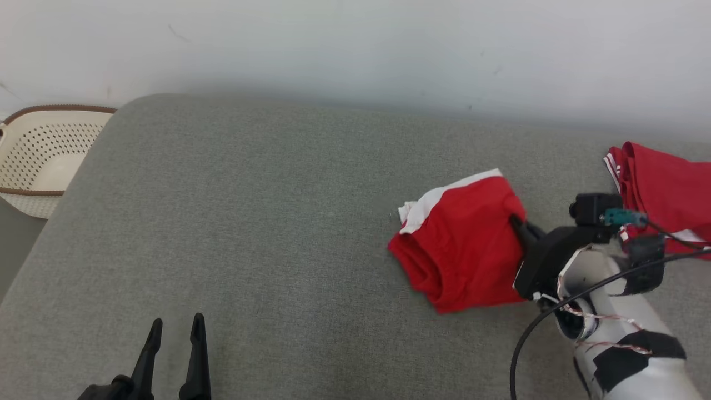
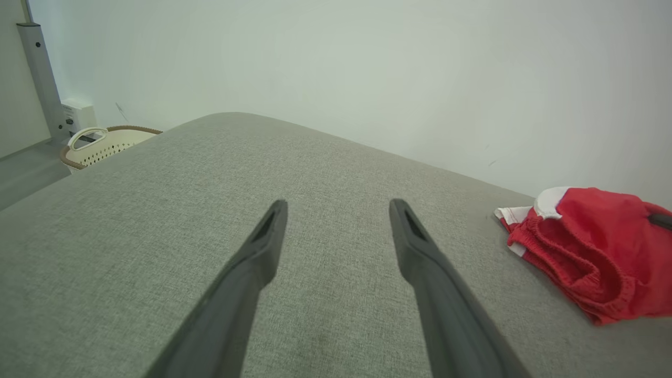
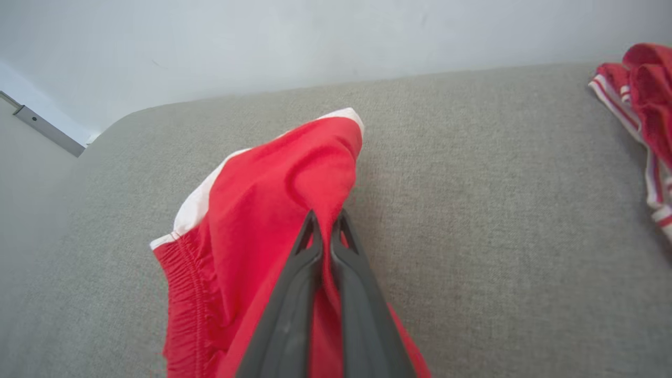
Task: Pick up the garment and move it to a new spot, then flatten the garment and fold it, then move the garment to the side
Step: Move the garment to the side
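Worktop (image 1: pixel 250 222) left and middle pass freely; shorts (image 1: pixel 461 244) block the right, second garment (image 1: pixel 666 183) far right, basket (image 1: pixel 39 161) off left.

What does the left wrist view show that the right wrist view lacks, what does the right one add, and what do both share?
Left wrist view, of the two: the open left gripper and a perforated cream basket beyond the cushion's edge. Right wrist view, of the two: a second, white-striped garment at its right edge. Both: the red garment that the right gripper pinches shut, the grey cushion, a grey post and the pale wall.
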### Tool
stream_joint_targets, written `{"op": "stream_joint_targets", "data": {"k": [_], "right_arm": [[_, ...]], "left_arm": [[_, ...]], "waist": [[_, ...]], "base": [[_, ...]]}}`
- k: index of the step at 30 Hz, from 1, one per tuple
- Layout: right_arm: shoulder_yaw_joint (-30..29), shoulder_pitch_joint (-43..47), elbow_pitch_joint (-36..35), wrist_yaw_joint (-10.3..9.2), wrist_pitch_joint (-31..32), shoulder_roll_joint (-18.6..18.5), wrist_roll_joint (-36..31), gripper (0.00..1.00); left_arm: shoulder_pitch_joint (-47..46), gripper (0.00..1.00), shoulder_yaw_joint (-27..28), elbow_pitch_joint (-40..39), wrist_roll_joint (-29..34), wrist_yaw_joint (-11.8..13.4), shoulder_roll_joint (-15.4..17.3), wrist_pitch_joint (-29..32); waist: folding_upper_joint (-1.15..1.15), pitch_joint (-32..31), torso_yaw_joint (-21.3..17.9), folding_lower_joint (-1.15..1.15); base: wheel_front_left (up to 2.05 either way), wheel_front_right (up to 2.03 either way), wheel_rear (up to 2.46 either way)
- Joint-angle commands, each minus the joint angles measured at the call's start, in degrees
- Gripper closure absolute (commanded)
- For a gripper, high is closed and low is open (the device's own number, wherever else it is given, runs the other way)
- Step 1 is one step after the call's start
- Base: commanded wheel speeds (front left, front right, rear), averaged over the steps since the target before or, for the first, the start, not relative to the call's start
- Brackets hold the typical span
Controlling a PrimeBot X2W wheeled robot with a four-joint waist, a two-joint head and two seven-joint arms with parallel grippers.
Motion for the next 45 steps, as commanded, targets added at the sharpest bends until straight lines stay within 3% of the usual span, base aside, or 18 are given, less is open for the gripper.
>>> {"op": "stream_joint_targets", "data": {"k": [1, 10, 20, 32, 45], "right_arm": [[0.8, -2.3, -0.5, 0.01, 0.2, -1.9, -0.7, 1.0], [7.4, -13.9, -0.2, 0.01, 2.5, -13.2, 0.2, 1.0], [13.5, -24.4, 3.0, 0.01, 3.2, -22.7, 2.3, 1.0], [18.0, -33.3, 8.4, 0.01, 4.2, -30.1, 5.6, 1.0], [22.8, -36.5, 12.4, 0.01, 1.3, -34.8, 7.5, 1.0]], "left_arm": [[-1.0, 0.0, 0.0, -0.5, -0.5, -0.1, 0.0, -0.2], [-3.3, 0.0, 2.2, -3.0, 1.2, -1.6, 0.2, -0.2], [-6.2, 0.0, 3.5, -7.1, 2.5, -2.8, 0.9, -0.2], [-7.0, 0.0, 3.6, -13.1, 3.4, -2.6, 2.6, 0.2], [-7.2, 0.0, 3.9, -16.0, 3.0, -2.2, 4.2, 1.5]], "waist": [[0.0, 1.5, -1.4, 0.0], [0.0, 7.8, -5.5, 0.0], [0.0, 13.2, -7.2, 0.0], [0.0, 18.4, -9.4, 0.0], [0.0, 20.7, -10.9, 0.0]], "base": [[0.0, 0.0, 0.0], [0.0, 0.0, 0.0], [0.0, 0.0, 0.0], [0.0, 0.0, 0.0], [0.0, 0.0, 0.0]]}}
